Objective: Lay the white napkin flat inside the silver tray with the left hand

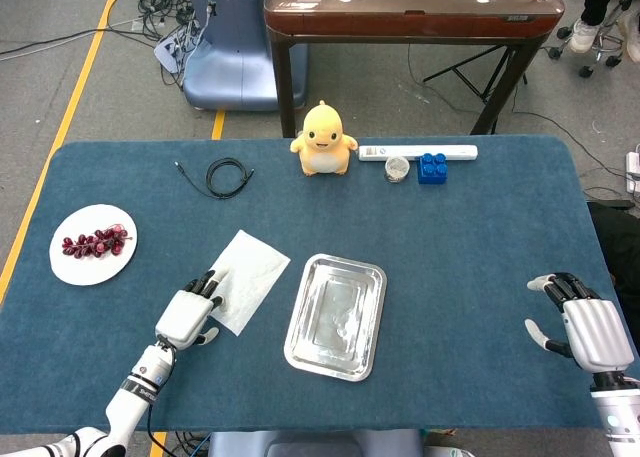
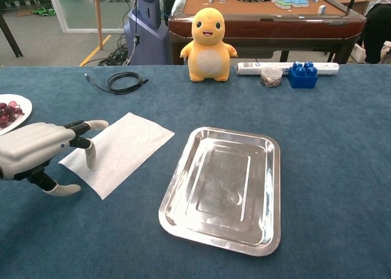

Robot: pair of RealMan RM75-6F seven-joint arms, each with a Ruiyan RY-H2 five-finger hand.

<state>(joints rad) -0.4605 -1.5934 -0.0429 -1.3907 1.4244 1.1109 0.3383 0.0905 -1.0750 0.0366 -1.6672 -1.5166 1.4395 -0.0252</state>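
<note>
The white napkin (image 1: 249,278) (image 2: 118,150) lies flat on the blue cloth, left of the silver tray (image 1: 337,316) (image 2: 223,186), which holds nothing. My left hand (image 1: 188,315) (image 2: 35,151) hovers at the napkin's near left corner, fingers spread and reaching over its edge; it holds nothing. Whether the fingertips touch the paper I cannot tell. My right hand (image 1: 585,329) hovers open at the table's right edge, far from the tray, and shows only in the head view.
A white plate of red grapes (image 1: 93,244) sits at the far left. At the back stand a coiled black cable (image 1: 227,175), a yellow plush toy (image 1: 324,140), a small jar (image 1: 397,168), a blue block (image 1: 432,167) and a white bar (image 1: 418,152).
</note>
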